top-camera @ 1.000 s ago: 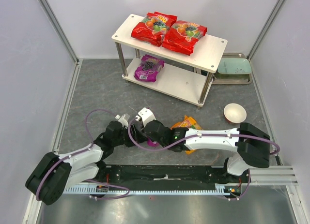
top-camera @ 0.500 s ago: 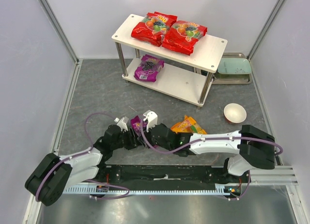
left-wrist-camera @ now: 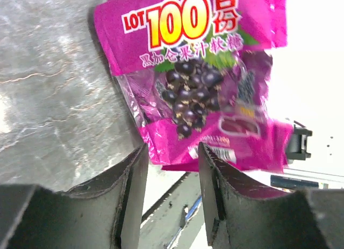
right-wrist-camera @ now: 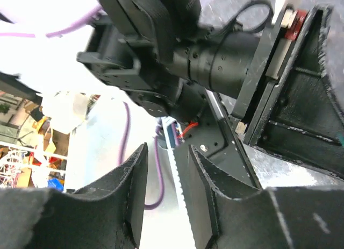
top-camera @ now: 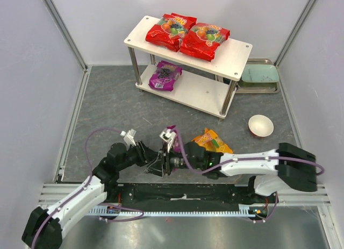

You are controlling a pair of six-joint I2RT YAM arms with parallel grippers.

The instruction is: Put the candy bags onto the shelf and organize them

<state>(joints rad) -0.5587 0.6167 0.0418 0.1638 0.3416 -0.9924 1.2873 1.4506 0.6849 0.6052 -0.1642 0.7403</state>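
Observation:
A purple candy bag (left-wrist-camera: 199,82) fills the left wrist view, its printed face toward the camera and its lower edge just past my left gripper (left-wrist-camera: 172,149), whose jaws stand apart with nothing between them. From above, my left gripper (top-camera: 152,158) and right gripper (top-camera: 166,164) meet tip to tip near the table's front, and this bag is mostly hidden there. My right gripper (right-wrist-camera: 167,149) is open and empty, facing the left arm. An orange candy bag (top-camera: 212,141) lies beside the right arm. The shelf (top-camera: 236,47) carries two red bags (top-camera: 171,27) (top-camera: 204,38) on top and a purple one (top-camera: 165,76) below.
A pale green tray (top-camera: 259,77) sits right of the shelf in the back corner. A small white bowl (top-camera: 260,125) stands on the grey tabletop at the right. White walls close in the sides.
The right jaws have opened wider. The right gripper has moved nearer the front edge, and the left arm has drawn back. The purple bag seen between the grippers from above still partly shows there.

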